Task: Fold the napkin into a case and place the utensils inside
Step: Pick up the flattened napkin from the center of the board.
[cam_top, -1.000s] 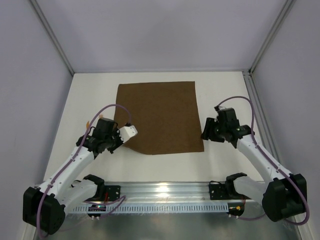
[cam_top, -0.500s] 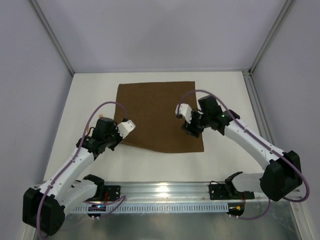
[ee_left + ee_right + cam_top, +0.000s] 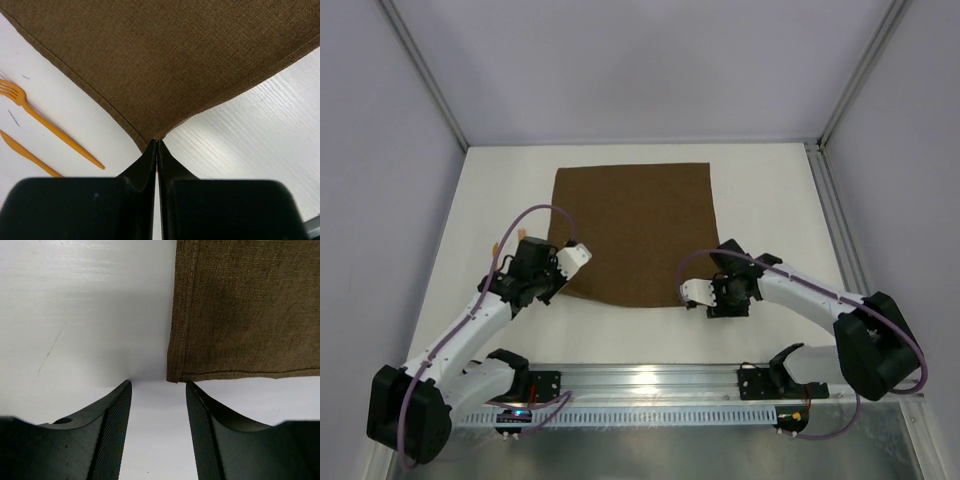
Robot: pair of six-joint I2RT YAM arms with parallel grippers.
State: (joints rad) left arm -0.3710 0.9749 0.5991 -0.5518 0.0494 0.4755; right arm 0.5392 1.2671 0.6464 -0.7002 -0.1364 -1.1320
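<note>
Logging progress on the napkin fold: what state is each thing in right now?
napkin: spread unfolded, one near corner pinched.
left gripper: shut on that corner.
right gripper: open at the other near corner, not gripping.
fork: lying loose beside the napkin.
second utensil: lying beside the fork.

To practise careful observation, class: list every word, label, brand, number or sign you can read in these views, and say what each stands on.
None can be read in any view. The napkin is plain brown cloth with no tag showing. The fork and the second orange utensil bear no marks. The metal rail shows no legible print.
</note>
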